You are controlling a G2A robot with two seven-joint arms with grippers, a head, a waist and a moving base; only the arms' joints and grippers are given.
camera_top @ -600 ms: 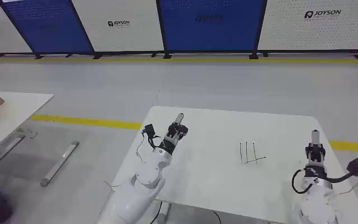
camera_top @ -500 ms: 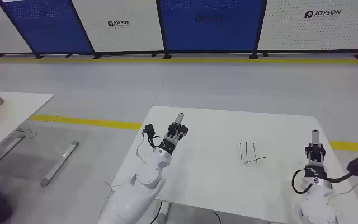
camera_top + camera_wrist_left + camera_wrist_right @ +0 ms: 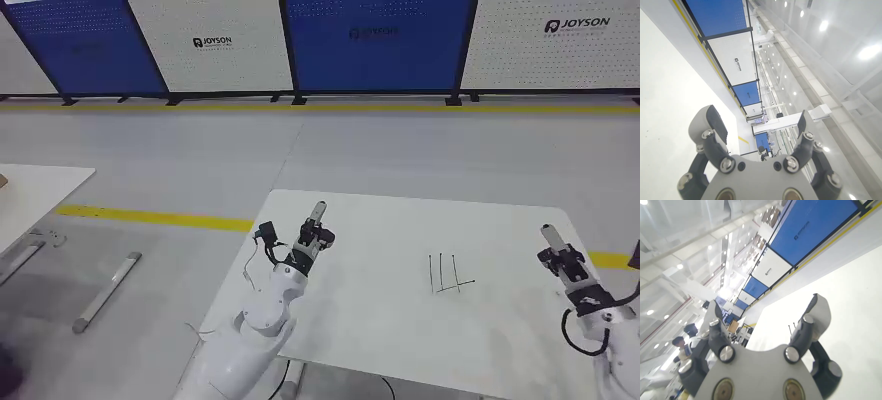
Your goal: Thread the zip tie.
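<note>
Smooth and matt white across the desk (image 3: 380, 310). Thin black plastic, by the look, in the zip ties (image 3: 442, 272). On the left end effector (image 3: 758, 118): brushed grey metal for the palm plate (image 3: 761, 176), shiny metal for the screws (image 3: 726, 164), matt black for the links (image 3: 715, 149), ribbed black rubbery pads (image 3: 717, 123) on pale grey, smooth finger shells (image 3: 695, 126). Same materials on the right end effector (image 3: 764, 303). Looks polished and grey on the floor (image 3: 300, 150); perforated matt board for the wall panels (image 3: 380, 45).
</note>
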